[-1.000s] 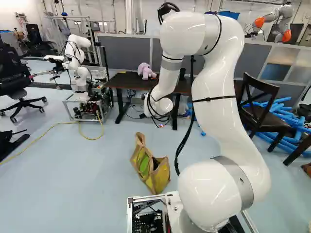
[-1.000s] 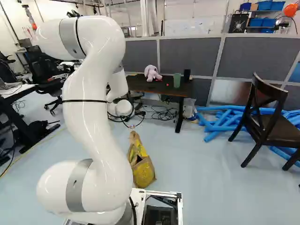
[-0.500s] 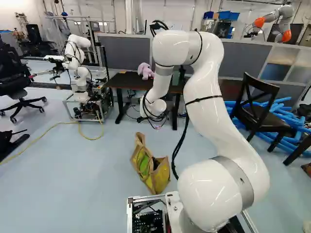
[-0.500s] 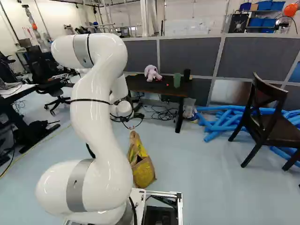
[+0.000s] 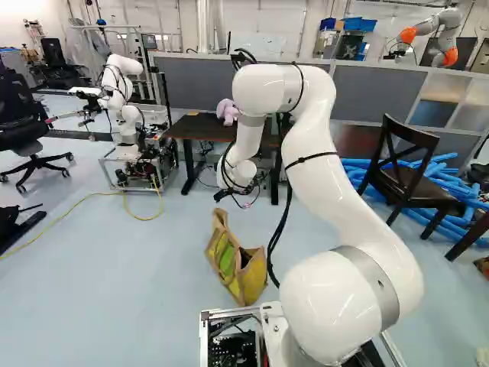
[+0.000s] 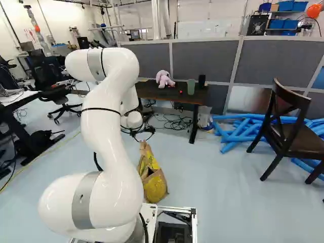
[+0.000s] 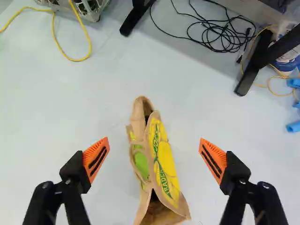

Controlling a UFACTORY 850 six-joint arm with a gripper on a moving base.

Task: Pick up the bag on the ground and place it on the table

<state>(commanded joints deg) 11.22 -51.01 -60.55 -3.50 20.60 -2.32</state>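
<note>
Left to right, a dark-topped table (image 5: 183,129) stands beyond the black, orange-padded gripper (image 5: 220,196), spread wide and apart from the tan, yellow and green bag (image 5: 248,280) on the pale floor (image 6: 217,187), which stretches to a dark wooden chair (image 6: 293,139).

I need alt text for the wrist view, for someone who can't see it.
A yellow, green and tan bag lies on a pale floor, ahead of and between the open gripper's two orange-padded fingers, touching neither. Beyond it are black table legs, a tangle of black cable and a yellow cord.
</note>
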